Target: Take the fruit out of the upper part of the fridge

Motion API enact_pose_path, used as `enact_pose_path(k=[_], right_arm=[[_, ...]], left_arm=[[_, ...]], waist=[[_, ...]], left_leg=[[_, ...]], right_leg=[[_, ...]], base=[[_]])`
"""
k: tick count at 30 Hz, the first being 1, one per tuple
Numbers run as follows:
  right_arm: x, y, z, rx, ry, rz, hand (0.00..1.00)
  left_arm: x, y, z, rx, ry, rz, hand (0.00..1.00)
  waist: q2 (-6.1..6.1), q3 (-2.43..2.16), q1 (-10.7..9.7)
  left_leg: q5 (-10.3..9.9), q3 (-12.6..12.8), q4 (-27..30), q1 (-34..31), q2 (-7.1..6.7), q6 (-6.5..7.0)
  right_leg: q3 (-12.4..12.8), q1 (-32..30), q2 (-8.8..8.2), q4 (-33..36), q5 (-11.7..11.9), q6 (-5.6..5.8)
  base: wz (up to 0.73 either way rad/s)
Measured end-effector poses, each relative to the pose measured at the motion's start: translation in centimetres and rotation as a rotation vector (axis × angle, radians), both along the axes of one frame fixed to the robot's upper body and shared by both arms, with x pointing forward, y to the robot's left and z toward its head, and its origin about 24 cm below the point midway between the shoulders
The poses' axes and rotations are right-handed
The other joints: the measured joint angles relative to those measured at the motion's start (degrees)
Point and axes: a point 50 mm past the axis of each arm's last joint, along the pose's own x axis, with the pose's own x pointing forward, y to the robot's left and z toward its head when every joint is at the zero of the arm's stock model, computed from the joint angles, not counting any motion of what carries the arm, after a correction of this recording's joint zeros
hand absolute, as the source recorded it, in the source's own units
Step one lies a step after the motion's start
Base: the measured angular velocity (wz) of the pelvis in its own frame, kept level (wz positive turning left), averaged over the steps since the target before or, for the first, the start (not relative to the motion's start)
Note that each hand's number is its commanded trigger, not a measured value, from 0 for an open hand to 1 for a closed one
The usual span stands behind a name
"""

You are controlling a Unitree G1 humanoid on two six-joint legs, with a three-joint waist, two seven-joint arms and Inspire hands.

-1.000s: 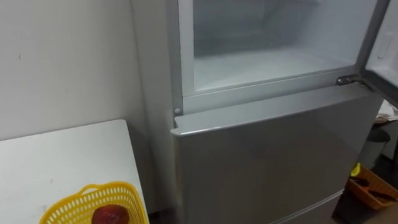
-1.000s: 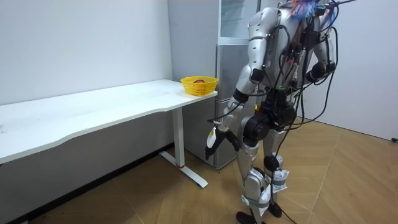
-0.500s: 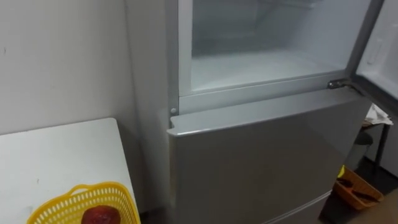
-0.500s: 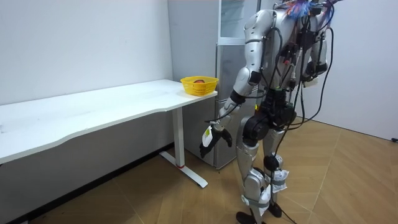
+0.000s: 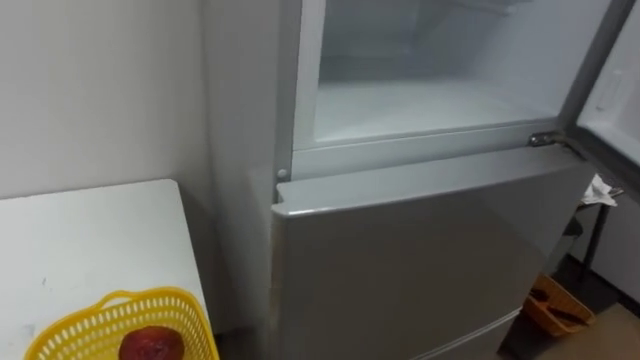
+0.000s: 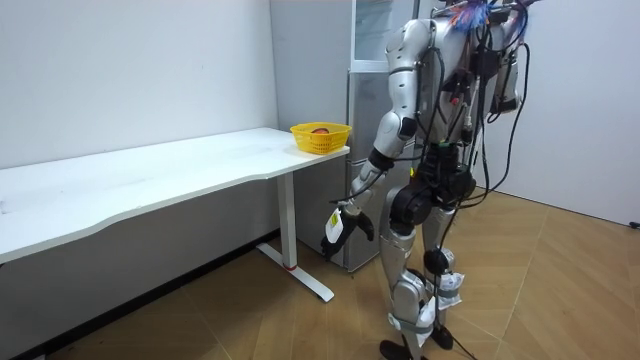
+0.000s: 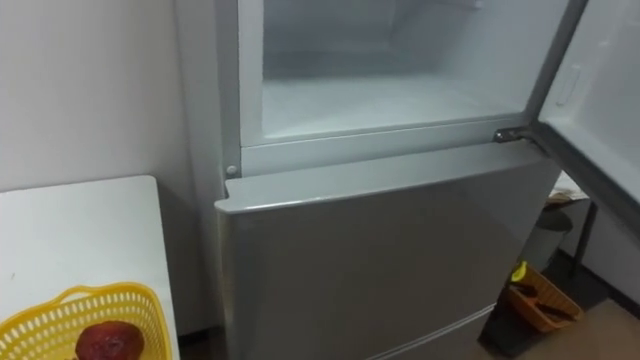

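The upper fridge compartment [image 5: 430,100] stands open straight ahead, and the white shelf inside looks bare. Its door [image 5: 615,90] is swung out at the right edge. Below it the grey lower door [image 5: 420,260] is closed. At the lower left, a yellow basket [image 5: 120,325] on the white table [image 5: 90,240] holds a red fruit [image 5: 150,344]. In the room view I stand facing the fridge [image 6: 365,100]. My left hand [image 6: 340,224] hangs low beside my thigh with relaxed fingers and holds nothing.
The table [image 6: 150,175] runs off to the room view's left, with the basket [image 6: 320,137] on the corner nearest the fridge. An orange bin [image 5: 555,305] sits on the floor to the right of the fridge, under a dark stand.
The eye view has swung slightly right, so the basket sits further left in the picture. In the room view my torso has turned a little toward the fridge. The left hand stays low.
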Motion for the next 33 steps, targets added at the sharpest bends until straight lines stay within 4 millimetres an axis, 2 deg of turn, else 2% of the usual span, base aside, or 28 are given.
enact_pose_path(k=[4, 8, 11, 17, 25, 33], right_arm=[[0.4, -0.1, 1.3, -0.059, -0.040, 0.022, 0.00], [1.4, 0.1, 3.5, -0.158, -0.115, 0.063, 0.00], [1.9, 0.7, 5.1, -0.237, -0.190, 0.114, 0.00], [3.0, 2.1, 7.7, -0.421, -0.317, 0.245, 0.00], [4.2, 3.3, 8.8, -0.568, -0.387, 0.368, 0.00], [6.2, 6.6, 9.5, -0.701, -0.448, 0.593, 0.00]], left_arm=[[0.1, -0.1, 0.0, -0.005, -0.005, 0.002, 0.00], [0.3, -0.3, -0.3, -0.024, 0.006, 0.002, 0.00], [0.3, -0.5, -0.3, -0.029, 0.008, -0.001, 0.00], [0.2, -0.6, -0.4, -0.033, 0.020, -0.025, 0.00], [-0.8, -0.6, -0.5, -0.037, 0.048, -0.017, 0.00], [-1.2, -0.7, -0.6, -0.039, 0.067, -0.017, 0.00]], waist=[[0.37, 0.13, -0.01], [1.35, 0.40, 0.02], [1.91, 0.40, 0.92], [1.55, 0.35, 2.60], [1.09, 0.10, 3.32], [0.03, -0.23, 3.91]], left_leg=[[-0.01, 0.01, -0.15, 0.06, 0.11, -0.04], [-0.01, -0.01, -0.04, -0.01, 0.00, -0.03], [0.06, 0.14, 0.01, 0.02, -0.01, -0.06], [0.13, -0.19, 1.05, -0.60, 0.10, -0.04], [0.13, -0.47, 1.30, -0.57, 0.14, -0.05], [0.12, -1.71, 1.83, -0.33, 0.21, -0.05]], right_leg=[[-0.23, -0.06, 0.02, 0.34, 0.01, -0.03], [-0.36, -0.36, -0.46, 0.78, 0.00, -0.04], [-0.38, -0.50, -0.54, 0.82, -0.04, -0.10], [-0.95, -0.64, -0.70, 0.74, -0.11, -0.16], [-1.60, -0.38, -0.80, 0.73, -0.18, -0.24], [-2.70, 0.62, -0.84, -0.18, -0.10, -0.35]], base=[[0.00], [0.00], [-0.03], [0.05], [0.02], [0.07]])
